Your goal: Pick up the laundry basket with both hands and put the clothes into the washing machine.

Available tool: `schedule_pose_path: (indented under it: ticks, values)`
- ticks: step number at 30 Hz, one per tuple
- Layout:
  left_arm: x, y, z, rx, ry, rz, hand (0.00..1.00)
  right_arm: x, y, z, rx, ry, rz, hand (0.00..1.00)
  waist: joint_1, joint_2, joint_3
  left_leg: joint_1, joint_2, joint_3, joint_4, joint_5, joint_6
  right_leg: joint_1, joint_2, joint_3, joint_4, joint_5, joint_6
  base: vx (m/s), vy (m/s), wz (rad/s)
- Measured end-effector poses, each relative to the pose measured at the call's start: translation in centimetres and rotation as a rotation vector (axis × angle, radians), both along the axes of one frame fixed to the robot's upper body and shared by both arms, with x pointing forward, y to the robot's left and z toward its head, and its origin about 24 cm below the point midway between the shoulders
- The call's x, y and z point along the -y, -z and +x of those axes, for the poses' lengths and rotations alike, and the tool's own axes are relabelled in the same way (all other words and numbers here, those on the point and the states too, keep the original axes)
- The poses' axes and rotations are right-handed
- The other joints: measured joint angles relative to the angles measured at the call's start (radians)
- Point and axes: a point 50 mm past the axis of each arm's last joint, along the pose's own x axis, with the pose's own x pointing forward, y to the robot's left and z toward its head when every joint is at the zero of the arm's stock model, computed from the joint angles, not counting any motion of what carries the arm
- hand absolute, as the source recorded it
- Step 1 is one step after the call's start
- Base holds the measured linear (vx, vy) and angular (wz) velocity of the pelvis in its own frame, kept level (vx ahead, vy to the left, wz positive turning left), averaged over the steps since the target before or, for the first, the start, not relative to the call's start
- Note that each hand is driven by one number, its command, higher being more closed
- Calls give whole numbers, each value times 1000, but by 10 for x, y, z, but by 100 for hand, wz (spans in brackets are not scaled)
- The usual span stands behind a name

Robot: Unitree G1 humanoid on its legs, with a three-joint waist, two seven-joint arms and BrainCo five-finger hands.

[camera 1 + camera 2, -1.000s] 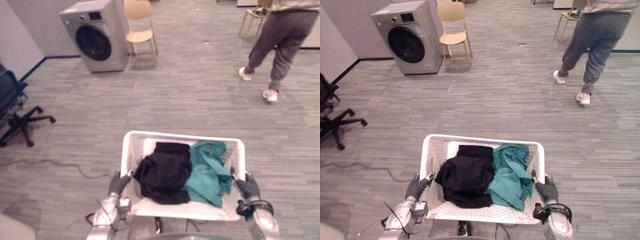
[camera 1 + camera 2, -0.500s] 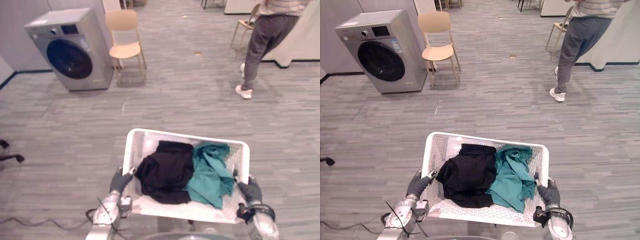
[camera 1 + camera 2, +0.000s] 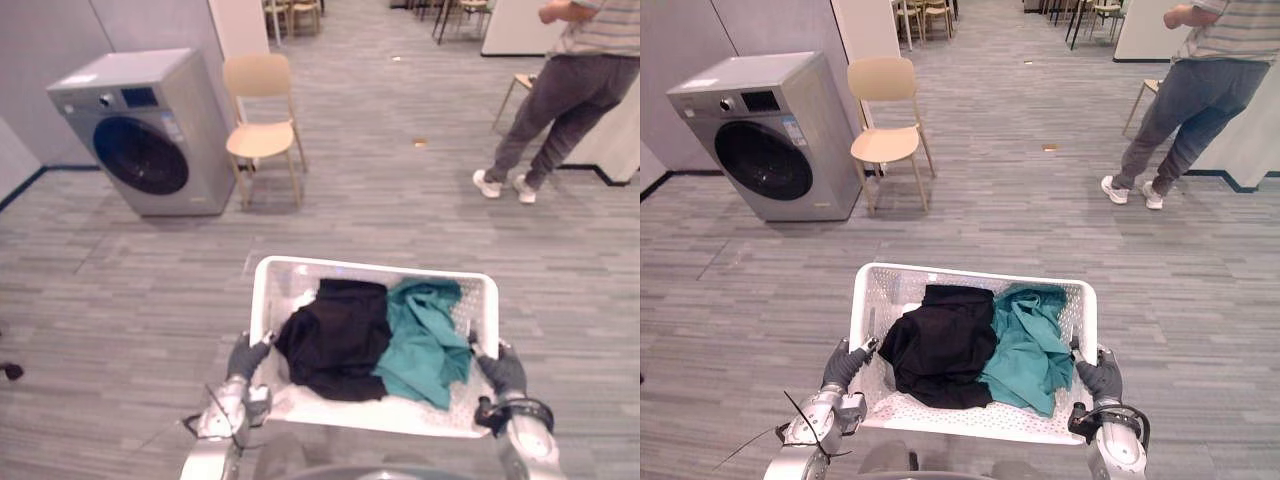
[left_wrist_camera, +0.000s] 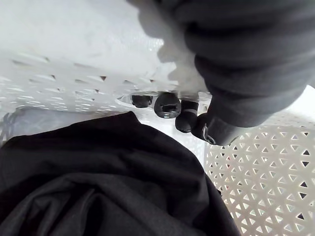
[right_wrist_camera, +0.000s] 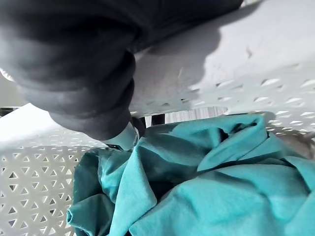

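Observation:
I hold a white perforated laundry basket (image 3: pixel 970 272) in front of me, off the floor. Inside lie a black garment (image 3: pixel 940 345) on the left and a teal garment (image 3: pixel 1030 340) on the right. My left hand (image 3: pixel 843 365) grips the basket's left side, and its dark fingertips (image 4: pixel 167 104) curl through the handle slot above the black garment (image 4: pixel 98 182). My right hand (image 3: pixel 1101 378) is curled on the right side rim, over the teal garment (image 5: pixel 206 187). The grey washing machine (image 3: pixel 765 150) stands at the far left, its round door shut.
A beige chair (image 3: pixel 885 120) stands just right of the washing machine. A person (image 3: pixel 1195 90) in grey trousers stands at the far right beside a white counter (image 3: pixel 1250 140). More chairs (image 3: pixel 925 10) are in the background. Grey plank floor (image 3: pixel 990 200) lies between me and the machine.
The whole view has shifted, so the camera moved; the office chair at the left has left the view. The person has stepped further right. Both hands keep hold of the basket.

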Motion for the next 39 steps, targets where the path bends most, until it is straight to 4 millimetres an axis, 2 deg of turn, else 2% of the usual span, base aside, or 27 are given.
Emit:
schedule_pose_path:
  ticks: [1, 2, 3, 4, 5, 9, 11, 13, 16, 18, 20, 23, 25, 27, 31, 32, 33, 34, 35, 36, 37, 38, 39]
  values:
    - [1, 0, 0, 2, -1, -4, 100, 2, -2, -2, 5, 5, -11, 100, 2, 1, 0, 11, -5, 61, -232, -22, -3, 31, -15, 7, -14, -15, 9, 509, 107, -37]
    - [3, -1, 0, 8, 3, -10, 100, 5, -6, -6, 15, 8, -14, 100, 1, 7, -5, 46, -42, 105, -498, 25, -17, 41, -21, 9, 11, -61, 41, 425, 97, -31]
    - [5, -2, 0, 11, 6, -15, 100, 4, -8, -8, 21, 3, -17, 100, 2, 13, -9, 55, -61, 106, -595, 63, -11, 35, -22, 14, 42, -91, 56, 438, 116, -4]
    - [2, 0, -4, 2, 0, -7, 100, 1, -5, -9, 17, 7, 1, 100, -25, -30, -13, 94, -109, 118, -629, 49, -14, 35, -63, 27, 103, -129, 71, 183, 58, 8]
    - [9, 12, -18, -69, 13, -18, 100, 8, 19, -25, -90, 24, 33, 100, -21, -46, -54, 248, -176, 96, -834, -43, -30, -208, -191, 136, 93, 3, 212, 183, 58, 11]
    - [9, 12, -18, -69, 13, -18, 100, 8, 19, -25, -92, 24, 34, 100, -22, -46, -54, 248, -176, 96, -837, -44, -30, -208, -191, 136, 93, 3, 213, 0, 0, 0]
    - [9, 13, -18, -73, 15, -15, 100, 8, 26, -28, -105, 39, 52, 100, -24, -47, -55, 250, -178, 99, -853, -45, -29, -209, -198, 135, 83, 3, 213, 0, 0, 0]
    - [10, 20, -19, -104, 31, 8, 100, 10, 38, -34, -147, 62, 79, 100, -28, -48, -60, 251, -179, 99, -875, -48, -34, -205, -198, 132, 56, 12, 213, 0, 0, 0]
    - [9, 53, -19, -250, 103, 60, 100, 12, 75, -49, -306, 109, 160, 100, -39, -55, -95, 251, -182, 87, -929, -20, -44, -195, -198, 120, -27, 49, 214, 71, 11, 4]
    - [11, 63, -8, -290, 126, 72, 100, 14, 87, -40, -348, 118, 191, 100, -50, -61, -103, 246, -187, 78, -963, 2, -41, -185, -198, 112, -91, 82, 217, 109, 14, 12]
    - [17, 65, 9, -287, 183, 105, 100, 16, 99, -45, -383, 179, 260, 100, -53, -81, -106, 247, -196, 63, -1000, 25, -36, -161, -203, 101, -153, 111, 220, 115, 13, 19]
    - [17, 65, 18, -287, 214, 135, 100, 15, 106, -42, -396, 201, 305, 100, -65, -97, -116, 249, -212, 58, -1010, 26, -35, -142, -210, 111, -199, 126, 228, 167, 37, -15]
    - [13, 64, 21, -285, 214, 150, 100, 14, 106, -38, -395, 198, 311, 100, -77, -97, -117, 254, -213, 60, -1007, 28, -38, -136, -214, 113, -208, 128, 230, 129, 19, -21]
    - [10, 64, 22, -285, 209, 157, 100, 12, 109, -32, -407, 194, 321, 100, -77, -90, -116, 261, -211, 73, -1007, 51, -44, -136, -209, 120, -217, 156, 237, 115, 2, -31]
    - [11, 64, 22, -283, 205, 152, 100, 13, 108, -28, -407, 187, 319, 100, -85, -73, -109, 246, -213, 47, -1004, 46, -37, -139, -216, 86, -197, 158, 237, 97, 7, 16]
    - [13, 64, 22, -281, 202, 137, 100, 17, 106, -25, -398, 186, 309, 100, -89, -56, -97, 239, -211, 16, -988, 36, -23, -151, -214, 56, -144, 155, 240, 72, 53, 62]
    - [18, 60, 24, -259, 202, 121, 100, 22, 102, -22, -380, 190, 296, 100, -88, -35, -81, 235, -212, -10, -976, 28, -11, -197, -213, 42, -22, 141, 259, 70, 61, 70]
    - [21, 57, 26, -242, 204, 114, 100, 25, 99, -20, -368, 189, 287, 100, -90, -27, -70, 235, -217, -28, -971, 22, -2, -232, -217, 32, 69, 132, 267, 71, 91, 89]
    - [22, 53, 29, -218, 201, 107, 100, 28, 93, -14, -332, 180, 274, 100, -103, -23, -52, 253, -235, -65, -963, 10, 17, -313, -234, 5, 290, 129, 262, 70, 64, 89]
    - [22, 50, 31, -202, 194, 104, 100, 28, 89, -10, -312, 173, 271, 100, -110, -34, -42, 265, -245, -79, -960, 4, 25, -346, -250, -3, 393, 140, 245, 129, 63, 115]
    - [23, 43, 37, -167, 186, 91, 100, 27, 84, -4, -280, 160, 266, 100, -113, -41, -19, 301, -259, -112, -949, -56, 56, -403, -263, 4, 563, 156, 193, 191, 44, 86]
    - [18, 39, 36, -148, 160, 93, 100, 24, 80, 2, -252, 141, 268, 100, -98, -44, -8, 334, -268, -135, -944, -106, 67, -452, -249, 1, 681, 62, 165, 188, 41, 69]
    - [14, 39, 36, -149, 146, 95, 100, 21, 78, 3, -242, 133, 271, 100, -93, -45, -8, 343, -265, -146, -937, -126, 73, -473, -231, -11, 709, 24, 168, 203, 28, 43]
